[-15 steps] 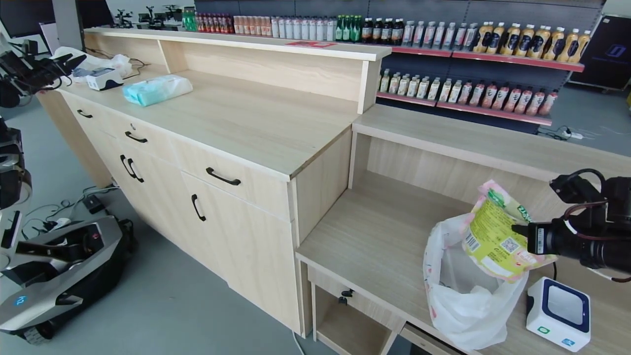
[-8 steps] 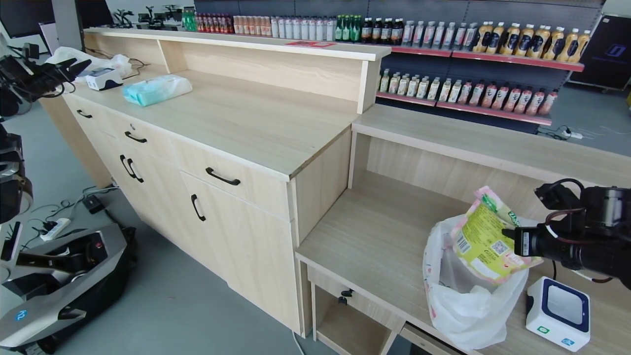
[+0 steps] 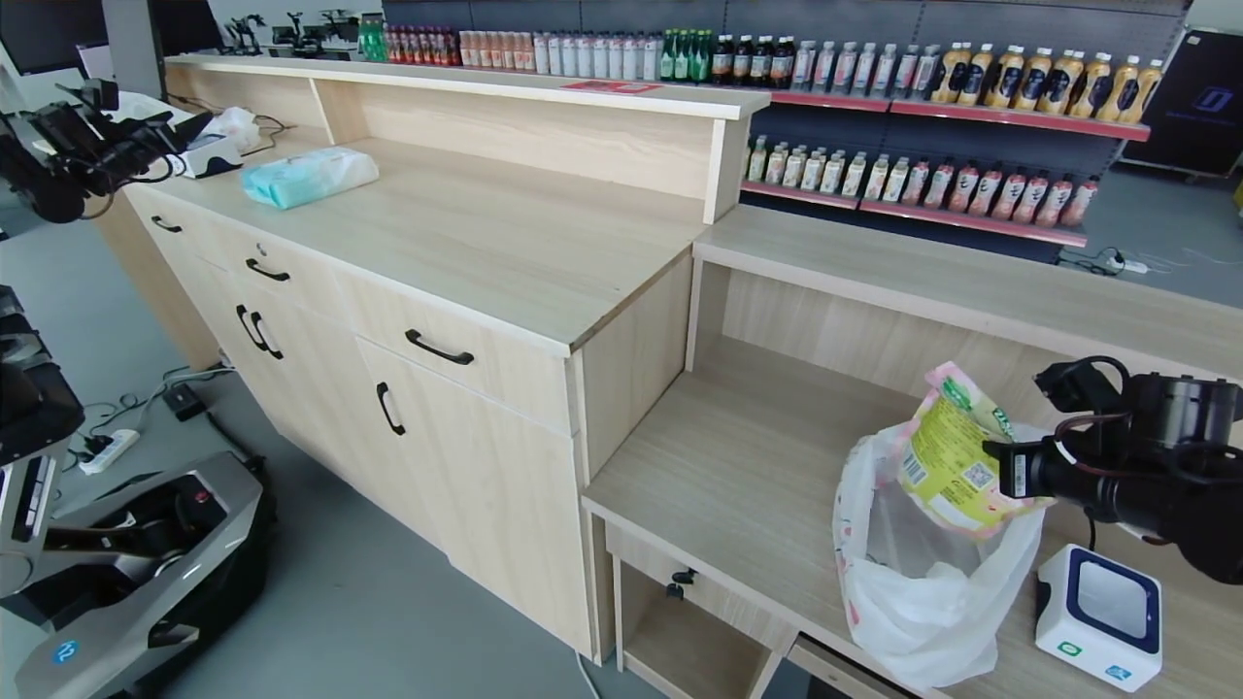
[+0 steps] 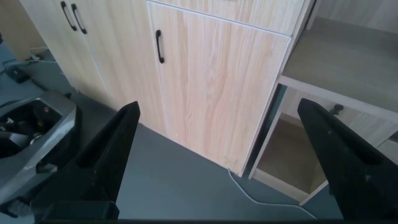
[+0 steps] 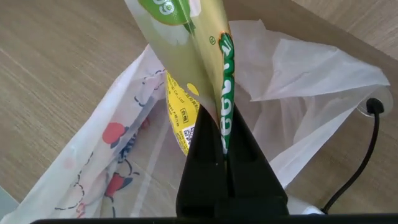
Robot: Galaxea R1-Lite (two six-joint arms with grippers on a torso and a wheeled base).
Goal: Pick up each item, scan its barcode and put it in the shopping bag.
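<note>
A yellow-green snack pouch point(image 3: 944, 454) with pink edges hangs tilted over the mouth of the white shopping bag point(image 3: 913, 592) on the low desk. My right gripper point(image 3: 1008, 456) is shut on the pouch's edge. In the right wrist view the pouch point(image 5: 193, 56) is pinched in the right gripper point(image 5: 224, 158) above the open bag point(image 5: 311, 81). A white and blue scanner point(image 3: 1102, 616) stands right of the bag. My left gripper point(image 3: 189, 131) is open in front of the right part of the tall counter, its fingers point(image 4: 112, 155) spread with nothing between them.
A blue-green tissue pack point(image 3: 309, 177) lies on the tall counter point(image 3: 466, 233), with a small white device point(image 3: 209, 155) and a white bag point(image 3: 233, 121) behind it. Drink shelves point(image 3: 923, 107) line the back. A black cable point(image 5: 373, 134) runs beside the bag.
My right gripper has carried the pouch a little left and lower, closer over the bag's mouth. My left gripper has not moved.
</note>
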